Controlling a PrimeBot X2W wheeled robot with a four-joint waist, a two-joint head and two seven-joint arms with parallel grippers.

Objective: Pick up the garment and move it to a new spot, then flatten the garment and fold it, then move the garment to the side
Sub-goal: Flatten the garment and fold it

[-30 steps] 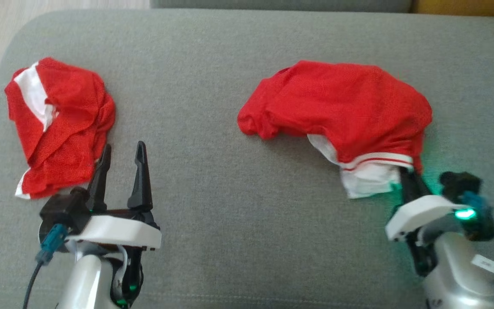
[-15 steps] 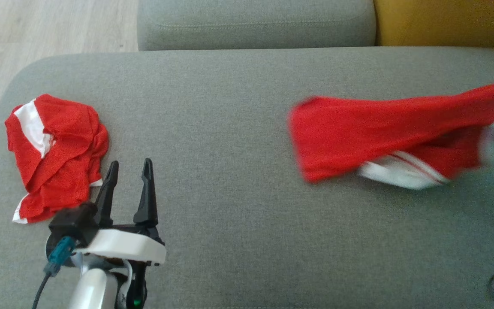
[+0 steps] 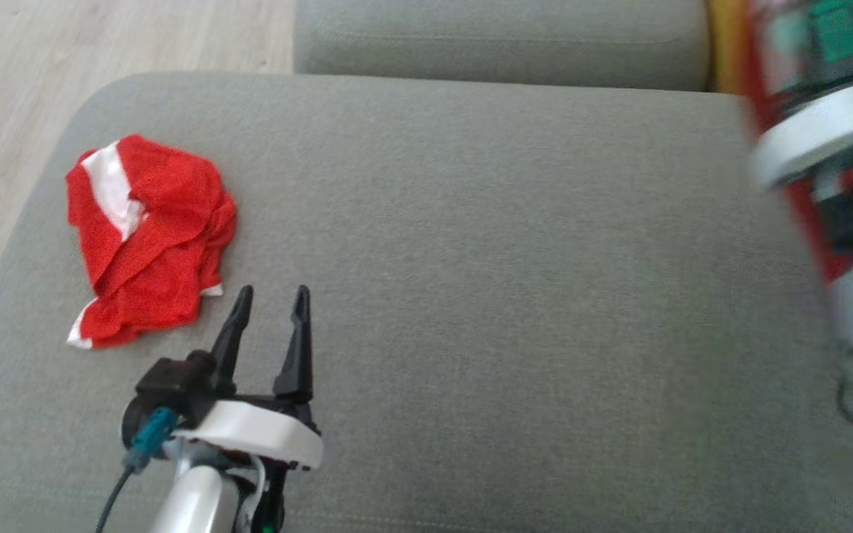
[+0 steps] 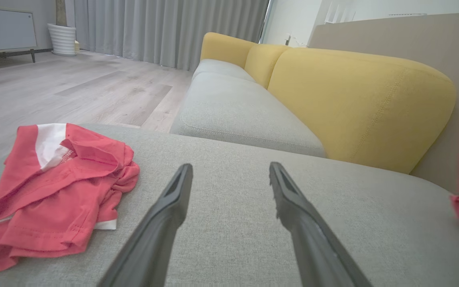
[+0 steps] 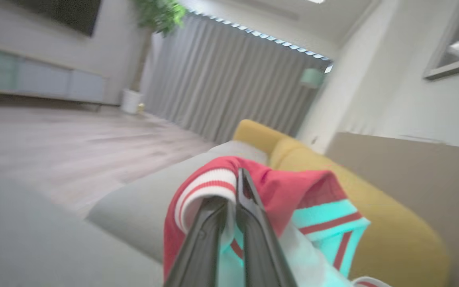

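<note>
- Landmark: grey seat cushion [image 3: 471, 244], broad, with rounded corners. All positions below are given against it.
- Right gripper [image 5: 231, 197]: the two dark fingers are pressed together with cloth pinched between them.
- What it grips is the garment [image 5: 289, 187]: red mesh fabric with a white cuff that carries a red stripe. The cuff is draped over the fingertips.
- Garment position: it hangs from the right gripper at the cushion's right edge, raised above the surface. The head view shows it as a blurred red strip behind the arm's white ring.
- The left wrist view shows a red fold hanging at the cushion's far right. Whether its lowest end touches the cushion cannot be told.
- In the right wrist view, the white parts of the garment near the fingers are tinted green. That view is blurred.
- Left gripper [image 3: 273, 292]: jaws spread wide with nothing between them. It sits low over the cushion's near-left part, fingers pointing toward the far edge.
- Second red garment [image 3: 149, 237]: a crumpled heap with a white panel, lying on the cushion's left end. It is just beside the left gripper's fingertips and not touching them.
- Beyond the cushion's far edge is another grey seat [image 4: 237, 115], with a yellow backrest [image 4: 357, 107] toward the far right.
- Wood floor [image 3: 101, 37] lies off the cushion's far-left corner.
</note>
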